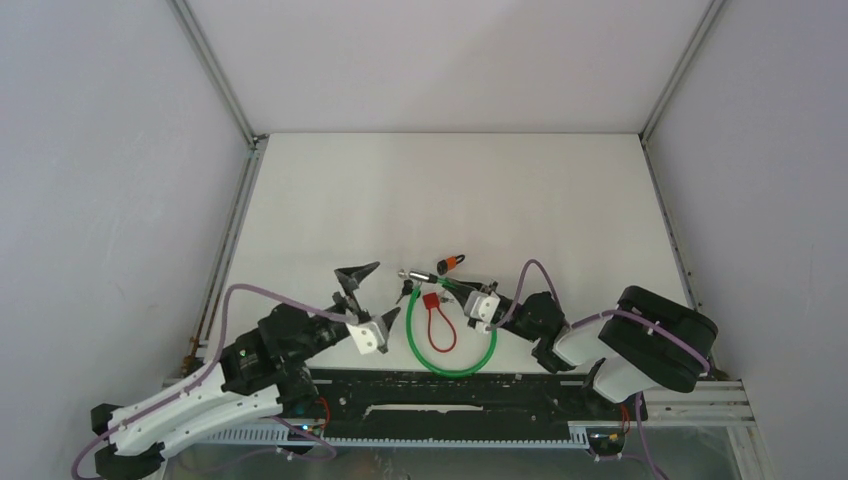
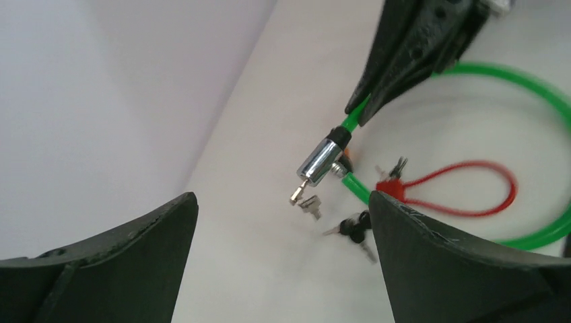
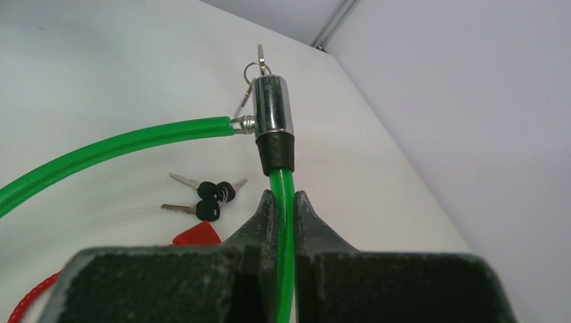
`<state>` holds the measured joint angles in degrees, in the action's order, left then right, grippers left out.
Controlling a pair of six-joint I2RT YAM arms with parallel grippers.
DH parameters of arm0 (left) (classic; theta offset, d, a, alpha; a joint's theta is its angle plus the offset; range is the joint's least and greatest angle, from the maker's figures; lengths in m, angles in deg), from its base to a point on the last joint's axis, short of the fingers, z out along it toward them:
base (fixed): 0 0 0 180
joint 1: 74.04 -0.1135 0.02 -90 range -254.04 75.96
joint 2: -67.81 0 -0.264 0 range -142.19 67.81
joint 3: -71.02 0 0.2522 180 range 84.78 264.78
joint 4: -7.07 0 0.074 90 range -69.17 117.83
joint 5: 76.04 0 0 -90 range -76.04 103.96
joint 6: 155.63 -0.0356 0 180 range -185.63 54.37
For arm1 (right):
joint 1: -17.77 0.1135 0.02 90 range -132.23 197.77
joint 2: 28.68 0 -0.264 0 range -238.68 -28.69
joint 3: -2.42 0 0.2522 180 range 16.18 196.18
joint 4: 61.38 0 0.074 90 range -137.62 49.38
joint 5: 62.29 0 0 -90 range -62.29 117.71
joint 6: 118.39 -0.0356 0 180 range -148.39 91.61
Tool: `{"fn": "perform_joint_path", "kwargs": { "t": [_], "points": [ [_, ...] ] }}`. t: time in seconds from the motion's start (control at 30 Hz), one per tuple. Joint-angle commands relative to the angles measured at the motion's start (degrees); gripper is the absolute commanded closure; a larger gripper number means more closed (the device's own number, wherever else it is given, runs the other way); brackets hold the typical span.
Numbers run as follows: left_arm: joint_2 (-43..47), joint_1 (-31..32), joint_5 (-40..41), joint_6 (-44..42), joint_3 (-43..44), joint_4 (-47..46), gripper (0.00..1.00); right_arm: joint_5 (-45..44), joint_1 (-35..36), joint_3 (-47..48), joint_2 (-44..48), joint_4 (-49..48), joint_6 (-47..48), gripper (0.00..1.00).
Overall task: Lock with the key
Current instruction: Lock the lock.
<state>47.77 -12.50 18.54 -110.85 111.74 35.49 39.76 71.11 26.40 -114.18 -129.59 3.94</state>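
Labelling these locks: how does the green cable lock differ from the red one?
The green cable lock is thick and forms a large loop; the red cable lock is thin, its small loop lying inside the green one. The green has a chrome head with a key at its end; the red has a red body. The right end effector grips the green; the red lies untouched. Both are looped cables.

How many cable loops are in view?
2: a green cable loop, pinched by the right end effector, and a smaller red cable loop lying inside it.
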Motion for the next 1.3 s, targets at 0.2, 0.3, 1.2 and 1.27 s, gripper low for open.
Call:
{"fn": "perform_joint_path", "kwargs": {
  "t": [0.2,0.3,1.2,1.27],
  "points": [
    [-7.06,-0.28,20.94,64.52,-0.30,-14.03,0.00,-10.84,-1.60,2.52,1.32,-4.92,-11.35,1.00],
    [-13.26,0.04,15.27,68.95,-3.97,-21.24,0.00,-12.05,-1.66,2.63,1.45,-4.87,-12.75,1.00],
    [-34.66,0.25,21.18,67.25,-7.84,-33.18,0.55,-6.52,-4.07,1.54,4.39,-4.93,-18.35,1.00],
    [-35.83,0.25,21.18,67.09,-8.01,-34.06,0.54,-5.95,-4.66,1.32,4.74,-4.94,-19.67,1.00]
  ]
}}
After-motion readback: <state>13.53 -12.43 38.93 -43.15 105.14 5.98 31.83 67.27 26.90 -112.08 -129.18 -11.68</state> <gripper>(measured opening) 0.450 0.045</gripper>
